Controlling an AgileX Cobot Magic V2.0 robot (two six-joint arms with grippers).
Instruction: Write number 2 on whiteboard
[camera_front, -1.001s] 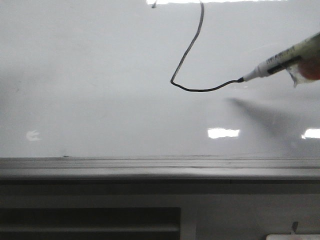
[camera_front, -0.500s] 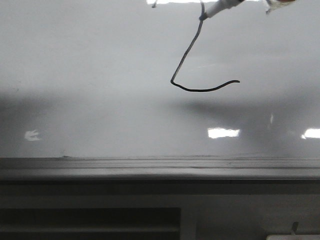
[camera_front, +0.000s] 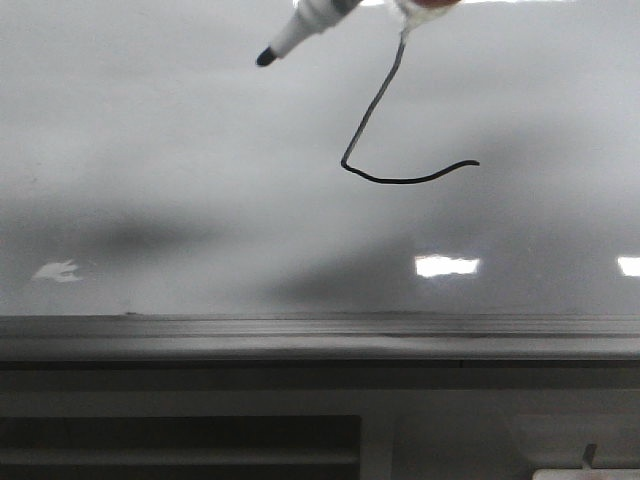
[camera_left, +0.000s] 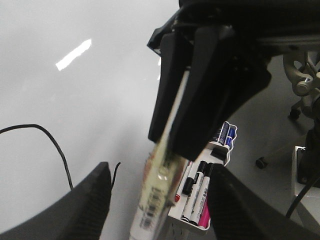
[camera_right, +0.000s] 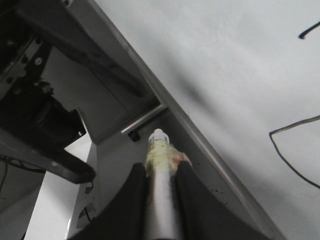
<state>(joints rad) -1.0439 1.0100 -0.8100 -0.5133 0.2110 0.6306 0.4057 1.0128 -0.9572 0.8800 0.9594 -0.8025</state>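
marker (camera_front: 300, 30) now lifted left of the number 2 (camera_front: 400, 150).

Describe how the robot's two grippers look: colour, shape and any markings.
The left gripper has matte black, broad curved fingers, unmarked. The right gripper has black, smoothly rounded fingers and, seen from the left wrist view, long flat tapering black plates. No cables or markings visible on either.

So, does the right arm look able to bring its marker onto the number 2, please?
Probably yes: the right hand grips the marker, its tip near the number 2, with only bare whiteboard between.
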